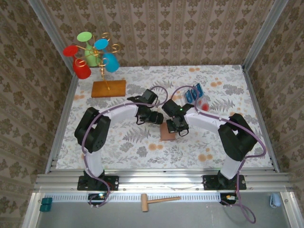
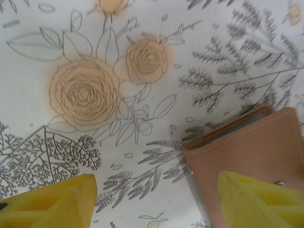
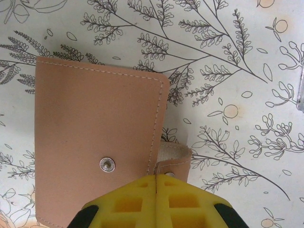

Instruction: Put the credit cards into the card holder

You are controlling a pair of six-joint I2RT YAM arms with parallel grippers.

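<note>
Small, flat, tan-brown leather-like card holder (image 3: 95, 118) lies closed on the white floral-print table cloth (image 1: 118, 137), approx. mid-table. In the top view it peeks out from under the two grippers, which meet over it. R gripper (image 3: 156, 183): yellow fingers pressed together w/ no gap btwn them. The tips sit right at the holder's short strap tab (image 3: 173, 159), which curls off the holder's edge near the round metal snap stud (image 3: 107, 165). Can't tell whether any of the tab is pinched. L gripper (image 2: 155, 183): jaws wide apart, cloth and part of the holder btwn them. One of its yellow fingers (image 2: 256, 199) overlaps the holder's near corner in the wrist view, contact can't be told; the other finger is over bare cloth. From the L wrist, a greyish strip shows along the holder's edge under the tan cover. Thin blue rectangular credit cards (image 1: 194, 91) w/ lighter markings stand tilted right of centre toward the back of the table, by a clear plastic tray w/ a red spot (image 1: 204, 105). Can't tell if they're in it. They are well apart from the holder. Far left: orange-brown wooden slab (image 1: 108, 88) w/ a gold stem carrying red, green and blue cups (image 1: 93, 53).
</note>
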